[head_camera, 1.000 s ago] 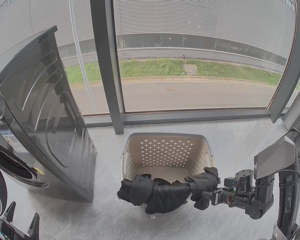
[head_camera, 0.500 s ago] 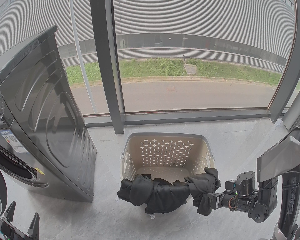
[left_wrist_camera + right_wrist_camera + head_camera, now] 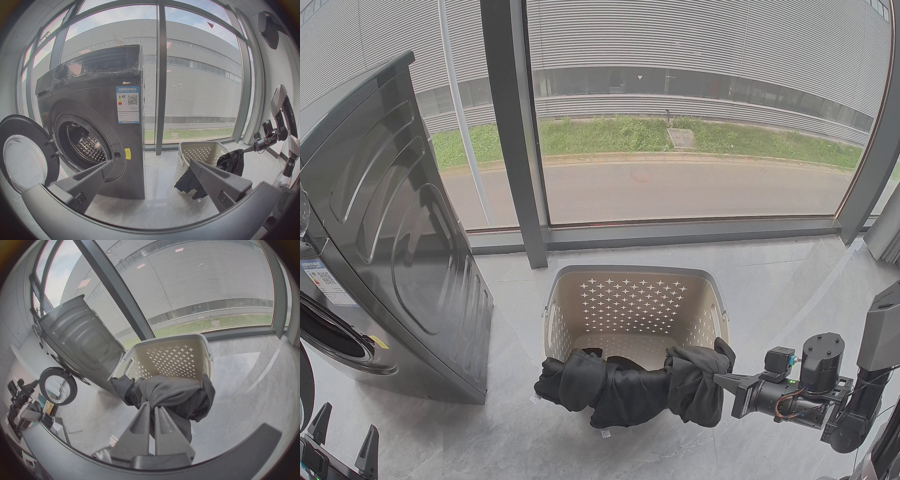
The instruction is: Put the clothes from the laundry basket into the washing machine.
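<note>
Right tool (image 3: 720, 382), at 4 o'clock, clenched the 3 o'clock end of the dark clothes (image 3: 631, 390), draped 9-to-3 along the basket's (image 3: 631, 272) near rim. The washing machine (image 3: 394, 250) stood at 9 o'clock, nearer the released left tool (image 3: 150, 162).

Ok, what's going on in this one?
The right gripper is shut on a dark garment draped over the near rim of the laundry basket. The washing machine stands to the robot's left with its door open. The left gripper is open and holds nothing.
</note>
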